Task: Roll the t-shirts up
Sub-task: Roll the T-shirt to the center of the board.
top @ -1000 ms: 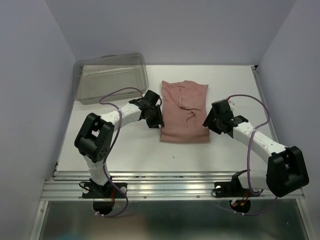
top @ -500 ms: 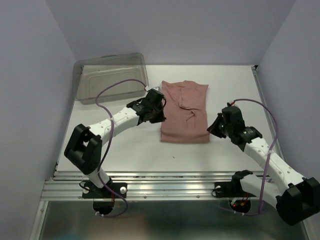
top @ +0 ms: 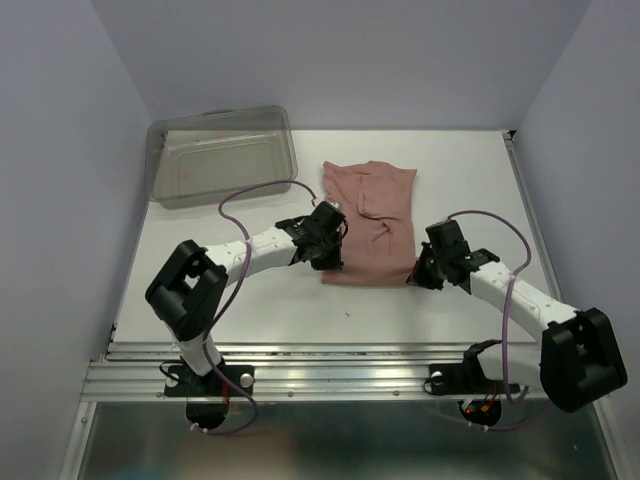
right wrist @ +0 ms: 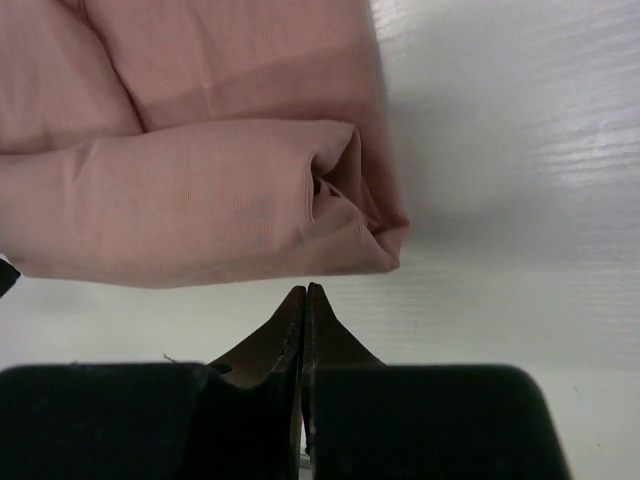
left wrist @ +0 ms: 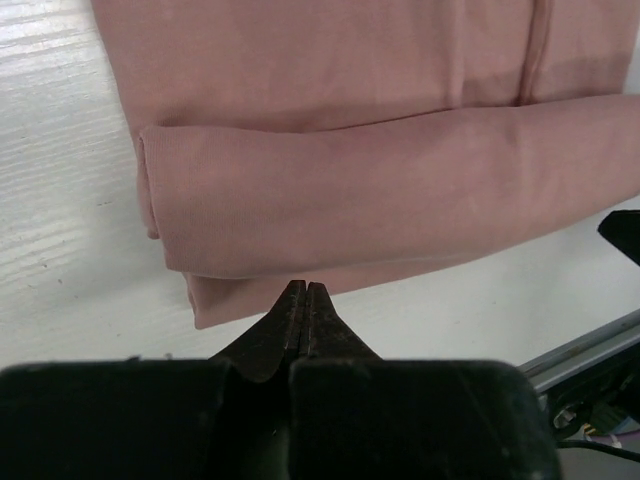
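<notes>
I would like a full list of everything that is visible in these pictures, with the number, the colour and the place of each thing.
t-shirt: one, dusty pink, folded at the middle of the table, its near edge rolled up
bin: one, clear plastic, at the far left corner of the table
table: one, white, under everything
rail: one, silver metal, along the near edge of the table
cables: two, purple, one looping over each arm
left gripper: one, black, shut, tips at the near left corner of the t-shirt
right gripper: one, black, shut, tips at the near right corner of the t-shirt
</notes>
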{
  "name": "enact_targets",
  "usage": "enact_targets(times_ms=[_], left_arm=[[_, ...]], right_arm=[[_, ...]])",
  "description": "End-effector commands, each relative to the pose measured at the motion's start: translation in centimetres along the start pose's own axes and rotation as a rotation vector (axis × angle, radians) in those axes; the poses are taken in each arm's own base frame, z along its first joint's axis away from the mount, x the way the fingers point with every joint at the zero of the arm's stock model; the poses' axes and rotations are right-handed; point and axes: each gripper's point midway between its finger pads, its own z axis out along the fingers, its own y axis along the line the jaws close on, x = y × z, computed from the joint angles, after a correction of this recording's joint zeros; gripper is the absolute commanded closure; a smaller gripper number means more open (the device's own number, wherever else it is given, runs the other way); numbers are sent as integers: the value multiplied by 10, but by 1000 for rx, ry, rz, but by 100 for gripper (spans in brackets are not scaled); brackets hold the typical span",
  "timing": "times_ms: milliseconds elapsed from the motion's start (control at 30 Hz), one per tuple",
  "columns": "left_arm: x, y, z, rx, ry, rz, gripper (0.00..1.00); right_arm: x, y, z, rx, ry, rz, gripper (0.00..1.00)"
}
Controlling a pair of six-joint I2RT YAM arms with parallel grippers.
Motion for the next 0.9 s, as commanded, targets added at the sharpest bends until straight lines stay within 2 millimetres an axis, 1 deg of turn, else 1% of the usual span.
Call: enact_targets(times_ms=[0,33,100,167,200,300,333,433,533,633,700,767,833,867], left_arm=[[-15,-4,4,-2,-35,26,100],[-18,-5,5,-5,-37,34,100],[-25,-6,8,-13,-52,38,100],[-29,-4,11,-19,-55,44,100],[-34,-3,11,-22,-65,40,100],[-43,4,20,-31,-66,33,100],[-46,5,22,-26,-70,33,100],[-54,8,27,-27,-76,32,100],[-59,10,30,-33,-81,38,100],[-60,10,33,-33,-71,43,100],[-56,11,35,-35,-58,47,100],[-55,10,33,-27,-56,49,100],[-55,9,29,-26,-58,47,100],[-57,9,23,-25,-67,46,100]], right_arm=[[-43,25,2,-19,-131,-21,99],[-51,30,1,-20,-150,-26,99],[-59,28,6,12,-169,-39,99],[-66,31,8,20,-184,-49,99],[-71,34,11,21,-190,-57,99],[-78,38,17,21,-200,-66,99],[-78,34,23,38,-192,-61,99],[-81,33,33,53,-193,-61,99],[-87,35,35,45,-209,-55,99],[-87,33,44,56,-201,-59,99],[-82,27,53,76,-184,-62,99],[-80,22,59,92,-184,-62,99],[-76,13,66,129,-173,-64,99],[-76,12,67,132,-171,-66,99]])
